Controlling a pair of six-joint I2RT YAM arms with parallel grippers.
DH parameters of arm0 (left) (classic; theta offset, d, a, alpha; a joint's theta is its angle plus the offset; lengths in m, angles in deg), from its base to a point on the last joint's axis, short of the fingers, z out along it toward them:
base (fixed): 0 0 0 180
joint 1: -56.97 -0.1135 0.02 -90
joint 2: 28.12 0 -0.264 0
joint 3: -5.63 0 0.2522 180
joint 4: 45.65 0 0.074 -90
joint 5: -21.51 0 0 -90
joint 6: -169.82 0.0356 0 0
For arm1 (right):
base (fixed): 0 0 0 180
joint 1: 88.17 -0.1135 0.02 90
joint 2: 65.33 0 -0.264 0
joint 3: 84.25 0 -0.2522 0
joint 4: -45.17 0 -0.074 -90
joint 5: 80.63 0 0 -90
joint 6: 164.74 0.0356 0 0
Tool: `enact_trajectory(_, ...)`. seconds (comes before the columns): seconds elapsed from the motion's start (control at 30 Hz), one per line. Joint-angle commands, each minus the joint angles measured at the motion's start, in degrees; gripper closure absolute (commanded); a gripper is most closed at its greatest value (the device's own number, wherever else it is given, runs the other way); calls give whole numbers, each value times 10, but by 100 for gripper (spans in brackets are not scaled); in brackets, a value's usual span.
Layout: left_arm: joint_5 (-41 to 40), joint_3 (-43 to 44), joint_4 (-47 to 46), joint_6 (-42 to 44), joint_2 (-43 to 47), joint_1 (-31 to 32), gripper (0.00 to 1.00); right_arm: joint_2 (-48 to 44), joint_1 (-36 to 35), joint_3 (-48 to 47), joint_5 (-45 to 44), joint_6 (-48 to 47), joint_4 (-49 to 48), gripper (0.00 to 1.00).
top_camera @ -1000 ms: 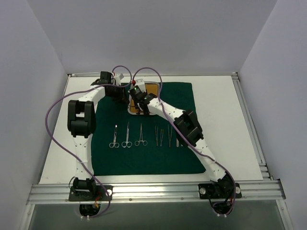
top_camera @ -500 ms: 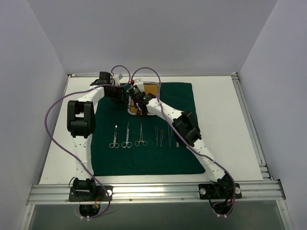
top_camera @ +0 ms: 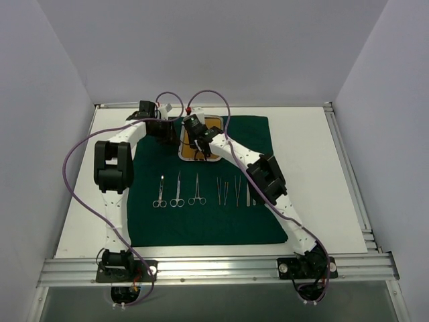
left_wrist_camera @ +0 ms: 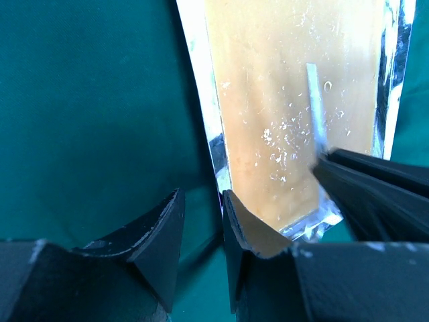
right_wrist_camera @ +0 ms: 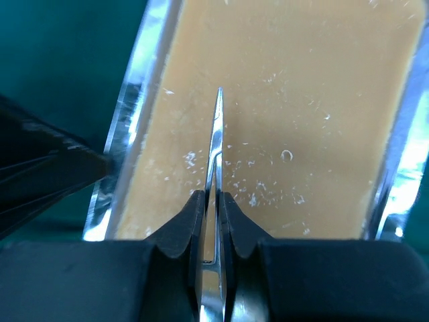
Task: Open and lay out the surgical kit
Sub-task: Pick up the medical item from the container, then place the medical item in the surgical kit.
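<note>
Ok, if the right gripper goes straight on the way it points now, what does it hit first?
Probably the tray floor. The right gripper points down at it, and the tip of the silver instrument it clamps would touch first. Remaining depth is unclear.

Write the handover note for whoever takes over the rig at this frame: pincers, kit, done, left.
Left pincer: fingers astride the tray side rim; I cannot tell whether it is clamped.
Right pincer: shut on a slim instrument, held over the tray floor.
Done: cloth spread, row of instruments laid on it.
Left: probably add the held instrument to the row, then release the tray.
</note>
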Motion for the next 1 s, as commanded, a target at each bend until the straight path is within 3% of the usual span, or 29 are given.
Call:
enact_trajectory(0.0,15,18,-17,4,15,0,62,-82,-2,19,1,11,-21,100)
enact_trajectory(0.33,21,32,-3,11,17,-2,62,-139,-13,78,-14,28,-45,100)
enact_trajectory(0.57,48,75,31,23,39,-19,61,-256,-56,233,-61,104,-128,100)
enact_trajectory(0.7,78,111,55,25,46,-47,61,-281,-129,318,-114,163,-203,100)
enact_trajectory(0.97,93,56,58,34,104,-155,61,-181,-221,244,-159,259,-222,100)
